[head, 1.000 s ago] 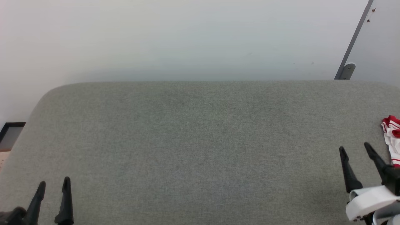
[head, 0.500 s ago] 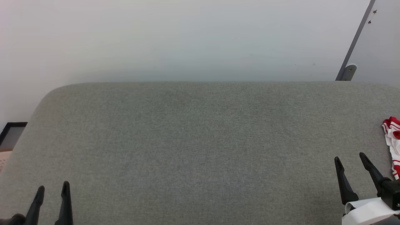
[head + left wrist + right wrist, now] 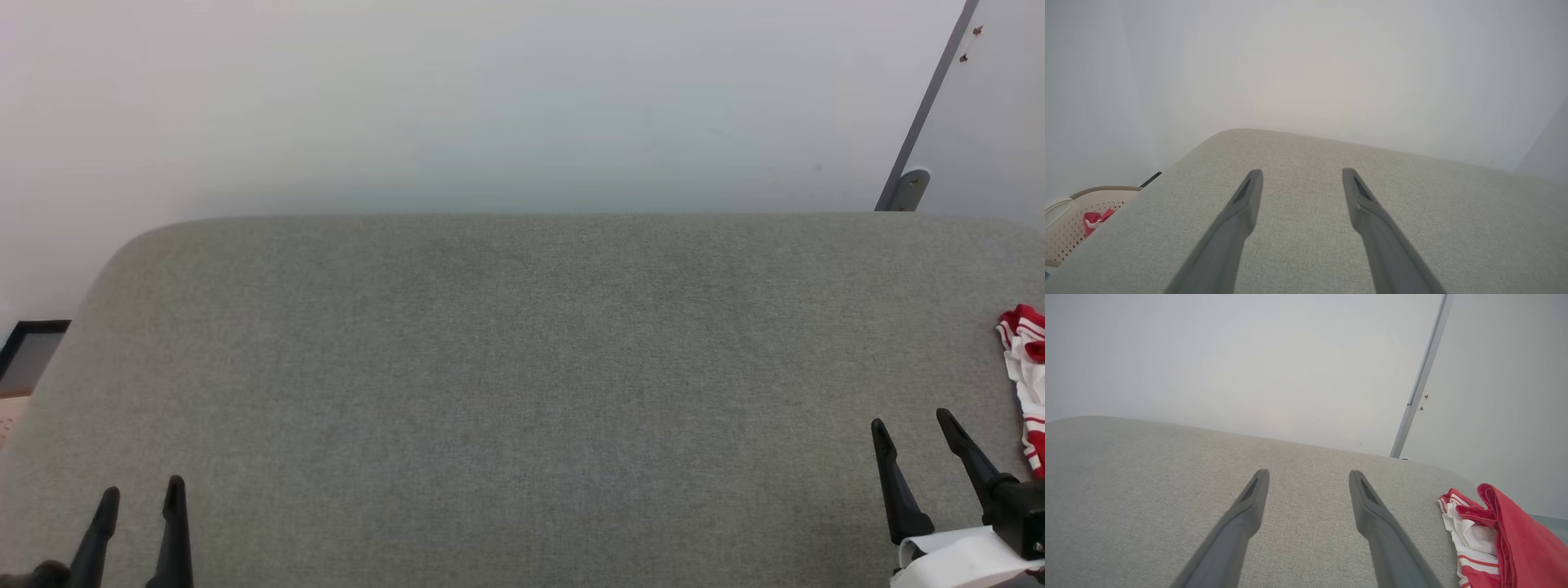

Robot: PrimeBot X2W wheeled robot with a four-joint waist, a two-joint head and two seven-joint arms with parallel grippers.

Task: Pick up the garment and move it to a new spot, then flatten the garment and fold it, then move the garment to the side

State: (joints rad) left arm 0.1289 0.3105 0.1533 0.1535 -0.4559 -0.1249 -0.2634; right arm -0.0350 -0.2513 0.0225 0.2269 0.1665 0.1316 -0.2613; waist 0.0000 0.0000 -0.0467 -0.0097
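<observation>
Looking down from the head, where is the garment (image 3: 1027, 367)? asks the first.

It lies at the far right side of the big grey pad (image 3: 522, 351), says the second. It is all bunched up. I see red cloth, white cloth and thin red stripes. The edge of the view cuts it off, so I can't see all of it.

Is a gripper holding it? asks the first.

No, says the second. The right gripper (image 3: 911, 419) is low on the right, just beside it, but not touching it. Its two dark fingers stand wide apart with nothing between them. In the right wrist view the fingers point over bare pad, and the garment sits off to their right, with a red fold on top.

And the left gripper (image 3: 142, 486)? asks the first.

It is low on the left, well apart from the garment. Its fingers are spread apart too, and nothing is in them.

What else is there? asks the first.

A pale wall (image 3: 490, 98) stands behind the pad. A thin grey strip (image 3: 922, 114) runs up it at a slant on the right. In the left wrist view a beige basket (image 3: 1063, 239) with little holes sits past the pad's left edge, and a small red cloth (image 3: 1094, 220) lies inside it.
</observation>
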